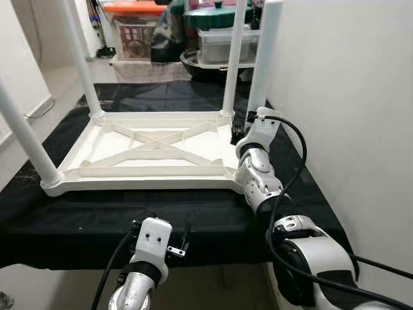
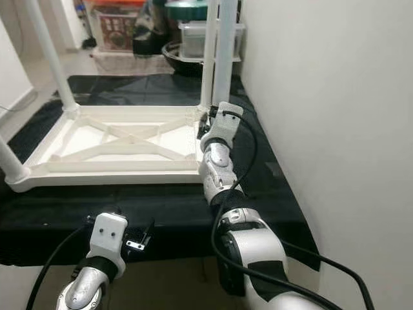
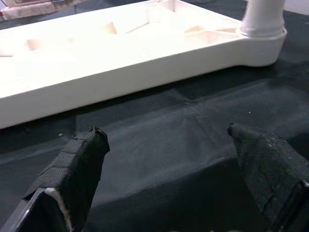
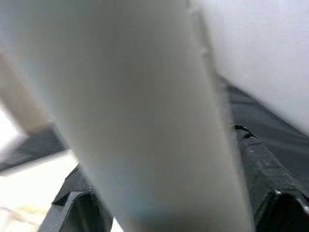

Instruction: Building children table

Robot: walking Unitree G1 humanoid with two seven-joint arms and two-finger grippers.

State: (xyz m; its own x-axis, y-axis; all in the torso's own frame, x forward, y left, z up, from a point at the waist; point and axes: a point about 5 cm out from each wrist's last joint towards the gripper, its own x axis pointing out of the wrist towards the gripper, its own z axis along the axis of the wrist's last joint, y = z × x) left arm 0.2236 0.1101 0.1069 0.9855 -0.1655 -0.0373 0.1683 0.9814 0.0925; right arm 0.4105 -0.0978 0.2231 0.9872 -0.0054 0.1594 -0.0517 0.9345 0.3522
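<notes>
Fitting the last leg [image 1: 263,61]: the right gripper [image 1: 248,123] is clamped around it by the far right corner of the upturned white tabletop [image 1: 148,152], which lies on a black cloth [image 1: 213,219]. Left gripper [image 3: 166,159] hovers with fingers apart at the cloth's near edge. Next likely means seating that leg firmly.

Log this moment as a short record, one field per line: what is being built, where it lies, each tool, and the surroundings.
item: white children's table, upside down, legs pointing up
support: black cloth on a low platform
legs fitted: three stand in their corner sockets, e.g. far-left leg
fourth leg: white leg by the far-right corner, beside the wall
right tool: closed around the fourth leg near its base
left tool: open, over the black cloth, short of the table's near edge, holding nothing
background: storage boxes beyond the table
</notes>
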